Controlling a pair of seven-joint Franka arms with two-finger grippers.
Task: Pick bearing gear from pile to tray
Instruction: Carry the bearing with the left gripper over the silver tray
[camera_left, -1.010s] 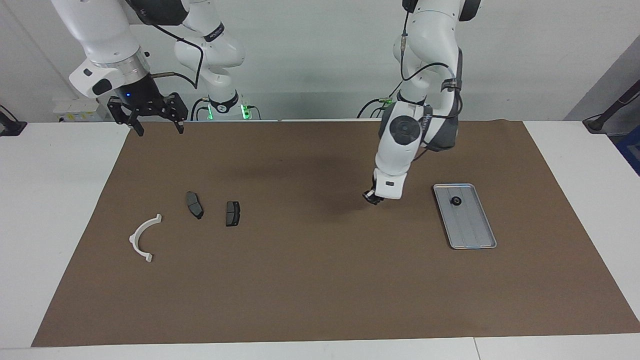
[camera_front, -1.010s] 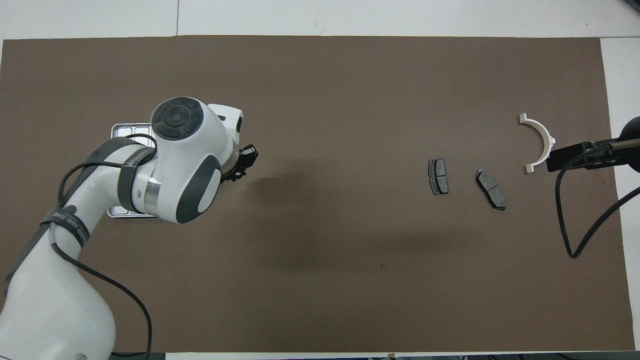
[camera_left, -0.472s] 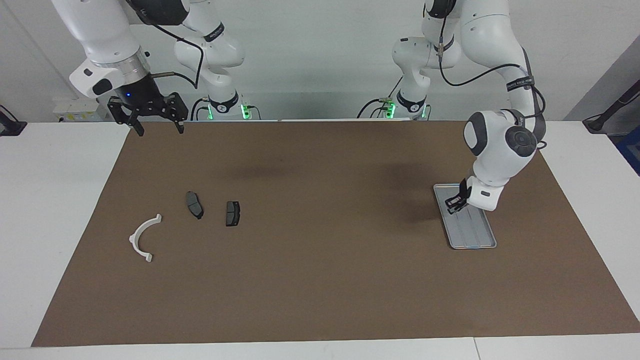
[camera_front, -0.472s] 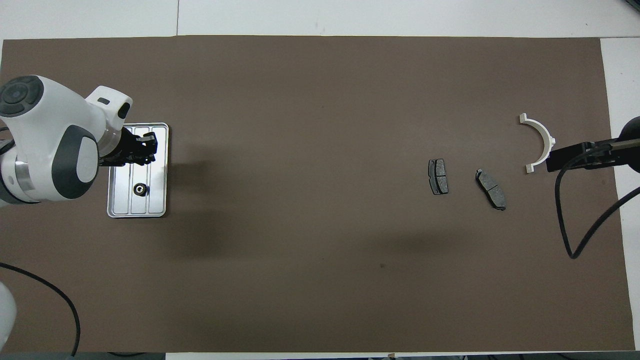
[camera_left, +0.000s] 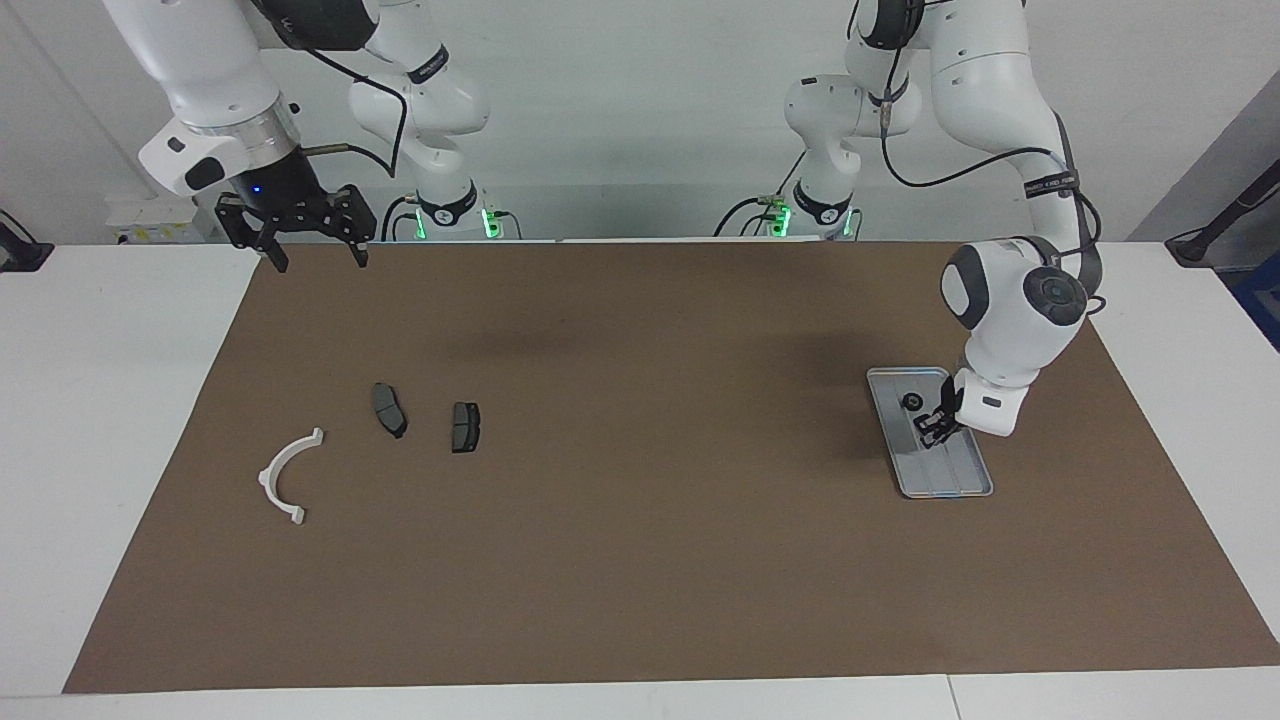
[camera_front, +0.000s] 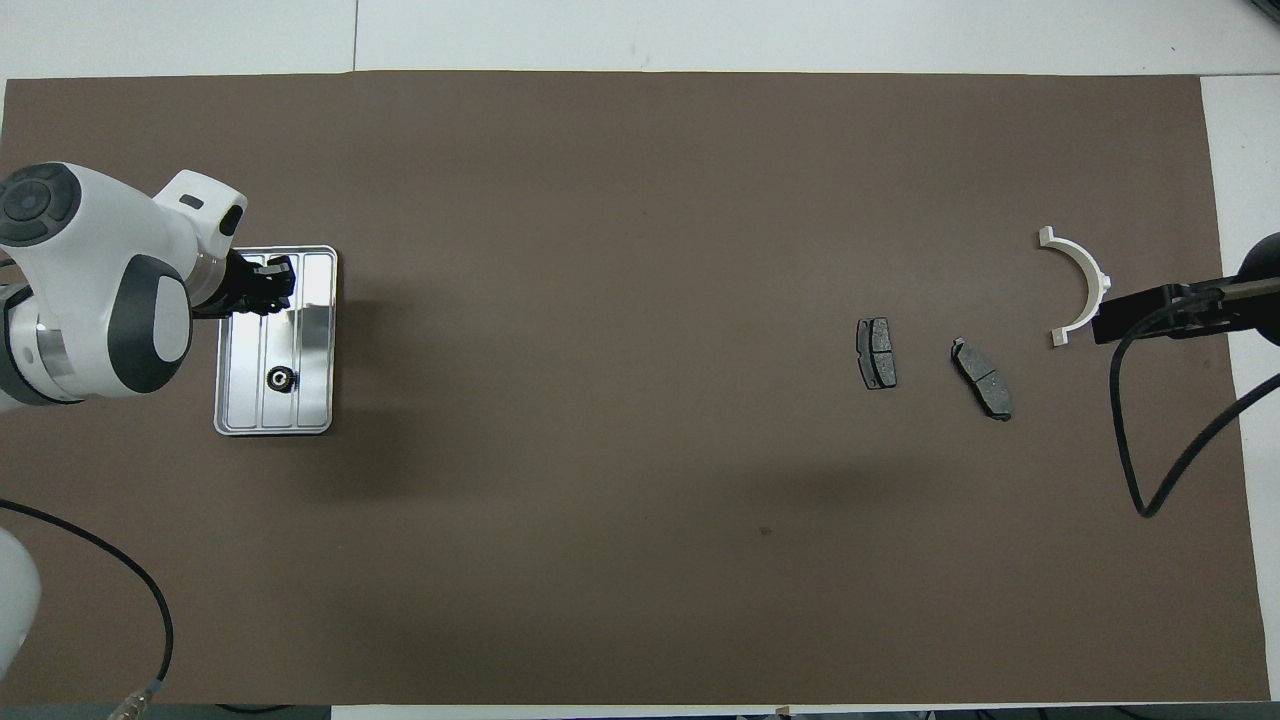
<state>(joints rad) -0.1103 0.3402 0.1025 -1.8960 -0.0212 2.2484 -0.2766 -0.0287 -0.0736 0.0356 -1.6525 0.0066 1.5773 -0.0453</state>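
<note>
The silver tray (camera_left: 962, 478) (camera_front: 312, 405) lies on the brown mat toward the left arm's end. One black bearing gear (camera_left: 912, 402) (camera_front: 280, 378) rests in it. My left gripper (camera_left: 934, 428) (camera_front: 272, 288) hangs low over the tray's middle, shut on a small dark piece that looks like another bearing gear. The pile lies toward the right arm's end: a white half-ring bracket (camera_left: 288, 476) (camera_front: 1080, 282) and two dark brake-pad plates (camera_left: 389, 410) (camera_left: 465, 427). My right gripper (camera_left: 300, 245) waits open, raised over the mat's end just beyond the bracket.
The brown mat (camera_left: 640, 560) covers most of the white table. A black cable (camera_front: 1135, 440) hangs from the right arm over that end of the mat. The left arm's elbow (camera_front: 90, 290) overhangs the tray's outer side.
The left arm swung from over the middle of the mat to over the tray, then lowered and shifted along it. The right arm stayed still.
</note>
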